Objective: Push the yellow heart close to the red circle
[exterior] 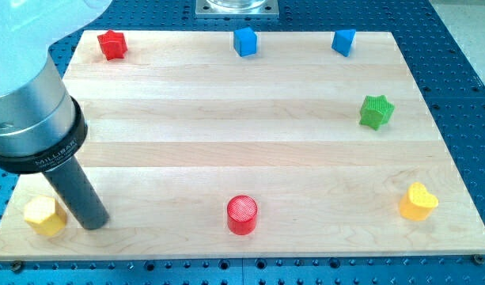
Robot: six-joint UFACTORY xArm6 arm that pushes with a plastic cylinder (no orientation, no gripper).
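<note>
A lab bench: wooden board (226,150) on a blue perforated optical table (456,47).

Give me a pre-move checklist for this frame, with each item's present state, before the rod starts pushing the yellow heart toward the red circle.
1. Yellow heart-shaped block in view near the board's bottom right corner: ok.
2. Red circular block in view at bottom centre, standing free: ok.
3. My tip placed at the heart's right side for a leftward push: not ok; it sits at the view's bottom left, beside the yellow hexagonal block.
4. Straight line from heart to circle free of other blocks: ok.
5. Tip apart from the yellow hexagon: ok; a small gap shows between them.
6. Green star-shaped block off the push line: ok, it lies above the heart.
</note>
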